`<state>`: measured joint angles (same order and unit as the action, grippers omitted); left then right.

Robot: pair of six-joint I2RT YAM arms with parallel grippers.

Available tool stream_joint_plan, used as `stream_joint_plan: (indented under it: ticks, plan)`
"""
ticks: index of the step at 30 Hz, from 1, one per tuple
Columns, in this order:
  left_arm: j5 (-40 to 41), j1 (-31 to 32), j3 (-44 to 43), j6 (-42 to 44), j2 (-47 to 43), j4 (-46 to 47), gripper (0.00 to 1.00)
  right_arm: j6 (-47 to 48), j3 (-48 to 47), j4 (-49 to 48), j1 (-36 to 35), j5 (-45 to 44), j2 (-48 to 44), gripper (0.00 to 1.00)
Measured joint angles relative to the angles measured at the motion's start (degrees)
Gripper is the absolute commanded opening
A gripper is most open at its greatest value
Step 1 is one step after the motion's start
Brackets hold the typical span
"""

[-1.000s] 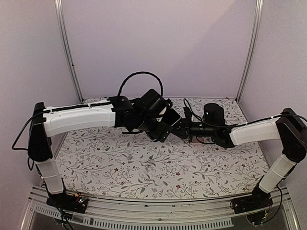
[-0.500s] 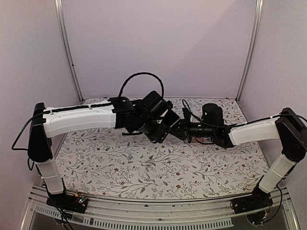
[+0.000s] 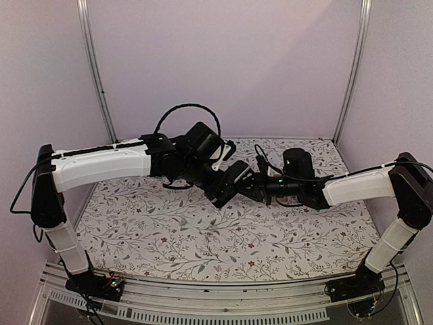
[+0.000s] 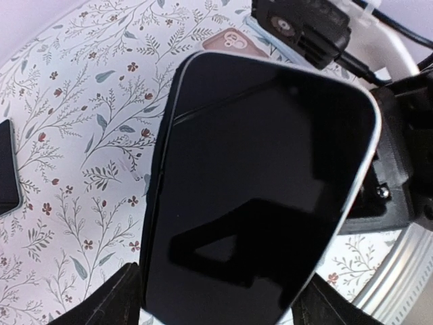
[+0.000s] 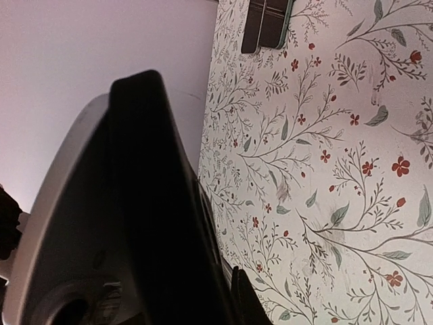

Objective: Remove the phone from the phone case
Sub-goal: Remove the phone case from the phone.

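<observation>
The phone [image 4: 257, 189], a black screen with a pale edge on its right and a black case rim [image 4: 157, 203] along its left, fills the left wrist view. My left gripper [image 4: 216, 308] is closing on its near end, a finger [image 4: 111, 301] on each side. In the top view the phone [image 3: 233, 177] hangs in mid-air above the middle of the table, held by the right gripper. My right gripper [image 3: 256, 184] meets it from the right and is shut on the phone's far edge. In the right wrist view a dark slab [image 5: 162, 203] and one fingertip [image 5: 240, 298] show.
A pink case or phone [image 4: 230, 44] lies on the floral tablecloth [image 3: 203, 237] under the right arm. A dark flat device [image 4: 5, 169] lies at the left. A green-edged device [image 5: 267, 24] lies far off in the right wrist view. Frame posts [image 3: 95, 68] stand at the back.
The left gripper has turned a little and is closing on the phone. The right gripper has come down a little and stays at the phone's edge.
</observation>
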<state>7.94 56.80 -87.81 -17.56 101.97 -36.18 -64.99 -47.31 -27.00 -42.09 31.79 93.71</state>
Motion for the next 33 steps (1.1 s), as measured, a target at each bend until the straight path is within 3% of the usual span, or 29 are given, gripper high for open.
stream_joint_plan:
  ticks: [6, 15, 23, 33]
  plan:
    - [-6.4, -3.1, 2.9, -2.4, -3.2, 3.3, 0.43, 2.4, -0.2, 2.8, 0.2, -0.7, -0.1, 0.00]
    - [-8.2, -4.7, 4.8, -3.8, -3.8, 5.2, 0.28, 4.9, -1.0, 5.8, 0.1, -0.2, -0.4, 0.00]
    - [-9.1, -4.6, 5.3, -3.6, -3.8, 5.6, 0.00, 5.9, -1.8, 6.8, 0.0, 0.0, -0.6, 0.00]
    - [-8.9, -4.4, 6.1, -3.6, -3.9, 6.5, 0.00, 7.6, -3.5, 10.9, 0.1, -0.6, -0.6, 0.00]
